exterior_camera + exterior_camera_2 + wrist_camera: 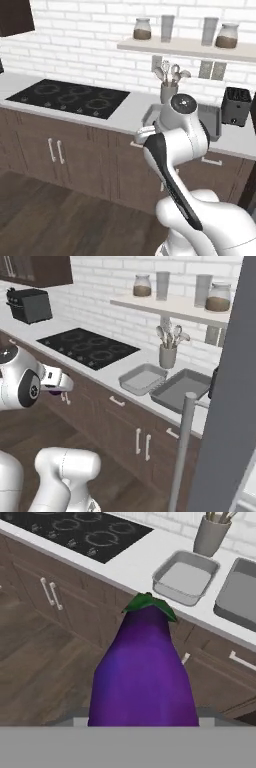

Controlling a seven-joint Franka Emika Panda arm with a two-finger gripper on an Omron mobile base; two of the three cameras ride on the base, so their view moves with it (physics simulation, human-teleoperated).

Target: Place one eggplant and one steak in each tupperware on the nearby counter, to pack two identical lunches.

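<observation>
The pincer [64, 390] pinches a glossy bright purple eggplant with a green cap [144, 672], held in the air before the brown cabinet doors. To do this step well, carry it over the white tabletop [132, 567], centre it above the light grey shallow tupperware [186, 577], lower, then release; the darker grey tupperware [240, 594] lies just beside.

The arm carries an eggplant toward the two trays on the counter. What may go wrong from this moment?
1. The eggplant sticks far out of the tool, over the floor; if the grip slips, it probably falls there.
2. The light tray lies close to the dark tray and the utensil pot; a poor aim may bump one.
3. The light tray sits near the counter edge; a low approach may hit that edge.
</observation>
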